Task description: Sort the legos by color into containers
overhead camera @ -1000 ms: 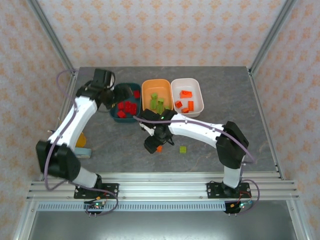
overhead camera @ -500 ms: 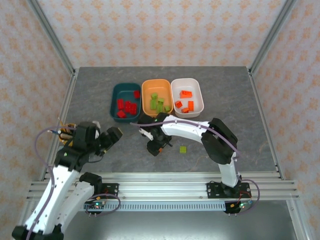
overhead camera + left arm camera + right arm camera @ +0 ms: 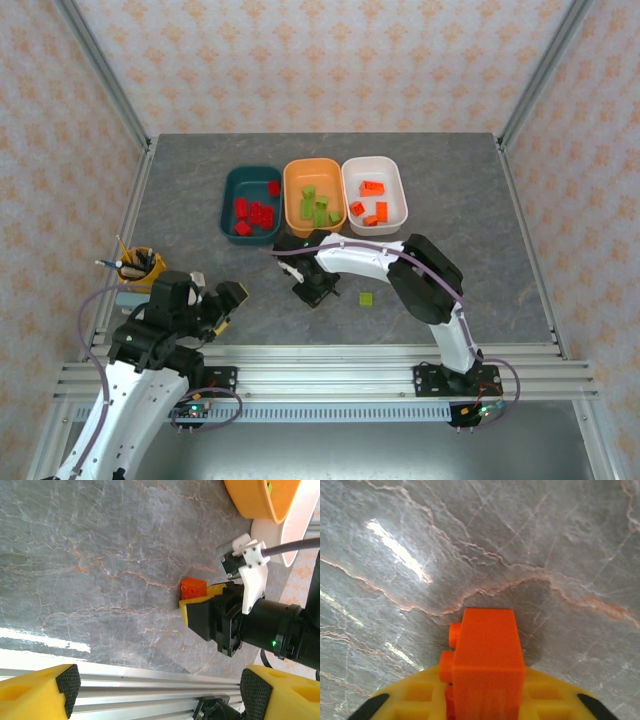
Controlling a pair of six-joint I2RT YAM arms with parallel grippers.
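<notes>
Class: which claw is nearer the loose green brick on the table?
Right. The right claw sits just left of the green brick, gripping an orange brick; the left claw is farther left.

Bright even light, perhaps overhead; glare.

The desk [image 3: 450, 200] looks like grey veined stone, smooth, with a soft sheen catching glare. The orange brick [image 3: 487, 655] is smooth, faintly glossy plastic. Pads [image 3: 550, 700] of the right pincer [image 3: 485, 702] are matt yellow. The teal tub [image 3: 224, 200], orange tub [image 3: 314, 162] and white tub [image 3: 402, 200] look like smooth plastic. The rail [image 3: 330, 365] is ribbed bare metal
</notes>
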